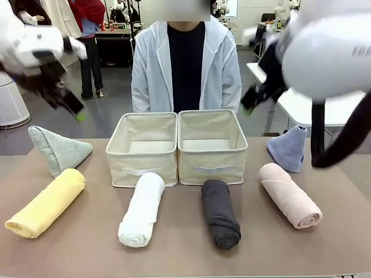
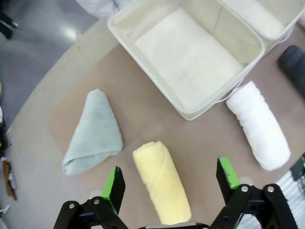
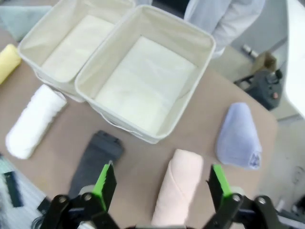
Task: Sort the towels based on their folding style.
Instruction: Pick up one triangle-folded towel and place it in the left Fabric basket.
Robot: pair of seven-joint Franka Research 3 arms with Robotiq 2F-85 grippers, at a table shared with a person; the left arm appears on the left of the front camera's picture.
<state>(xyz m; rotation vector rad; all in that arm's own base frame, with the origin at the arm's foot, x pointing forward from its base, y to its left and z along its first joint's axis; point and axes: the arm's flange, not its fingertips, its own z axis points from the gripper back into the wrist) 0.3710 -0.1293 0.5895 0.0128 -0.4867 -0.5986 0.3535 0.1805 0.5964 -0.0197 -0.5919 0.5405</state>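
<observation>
Left gripper (image 2: 171, 179), right gripper (image 3: 161, 180) spread wide; fluffy terry rolls (image 1: 142, 208), cones (image 1: 58, 149); boxy fabric bins (image 1: 142, 157).

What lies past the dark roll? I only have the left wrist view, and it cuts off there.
Observer: A pink rolled towel lies to the right of the dark grey roll.
Operator: Is there a second cone-shaped fold?
Observer: Yes, a periwinkle-blue cone stands beside the right bin, on its right side.
Operator: And the other arm?
Observer: The right fingers are open and raised; the right wrist view shows the pink roll below, between them.
</observation>
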